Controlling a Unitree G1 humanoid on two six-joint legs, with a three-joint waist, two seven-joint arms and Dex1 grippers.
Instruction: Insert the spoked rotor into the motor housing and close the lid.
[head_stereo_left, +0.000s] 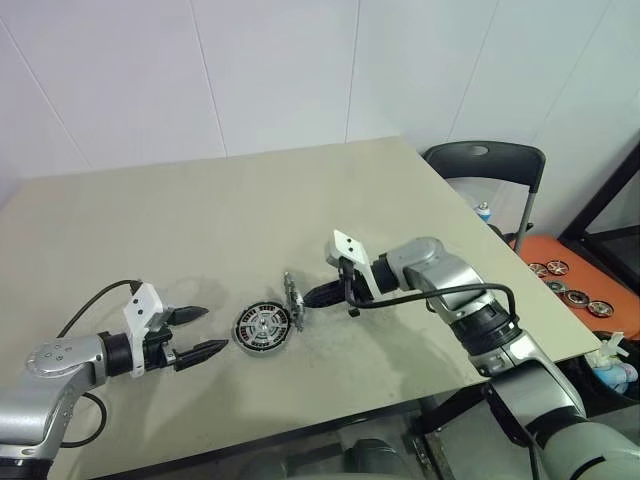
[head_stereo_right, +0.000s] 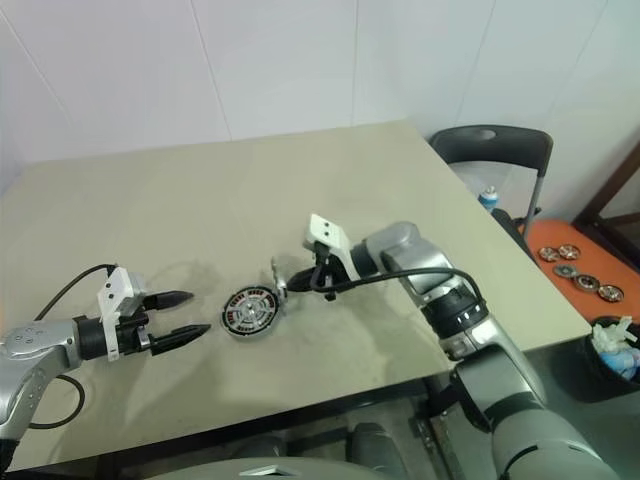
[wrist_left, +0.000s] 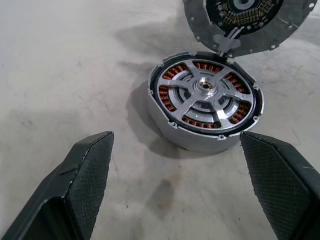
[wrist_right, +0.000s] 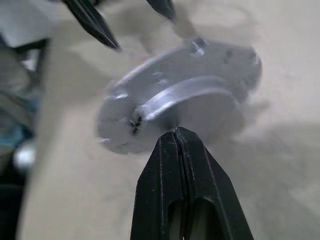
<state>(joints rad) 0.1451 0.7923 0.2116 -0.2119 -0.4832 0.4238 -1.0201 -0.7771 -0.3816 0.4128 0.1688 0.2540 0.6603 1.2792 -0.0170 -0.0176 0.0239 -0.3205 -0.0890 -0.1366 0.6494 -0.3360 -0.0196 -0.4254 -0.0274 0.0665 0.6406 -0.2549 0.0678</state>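
The motor housing (wrist_left: 197, 142) stands on the table just ahead of my left gripper (wrist_left: 176, 140), which is open and holds nothing. Copper windings show inside the housing, and the spoked rotor (wrist_left: 206, 87) lies in it, its spokes running to a small hub. The lid (head_stereo_left: 293, 297) stands raised on edge at the housing's far side, joined to its rim, with its inner face (wrist_left: 245, 22) turned towards the housing. My right gripper (head_stereo_left: 306, 297) is shut, and its tip (wrist_right: 176, 132) rests against the lid's plain grey outer face (wrist_right: 200, 85).
A black chair (head_stereo_left: 490, 160) stands past the table's right edge. Beside it is an orange surface (head_stereo_left: 575, 270) with several small wheel-like discs. A black cable (head_stereo_left: 95, 300) loops from my left wrist over the table.
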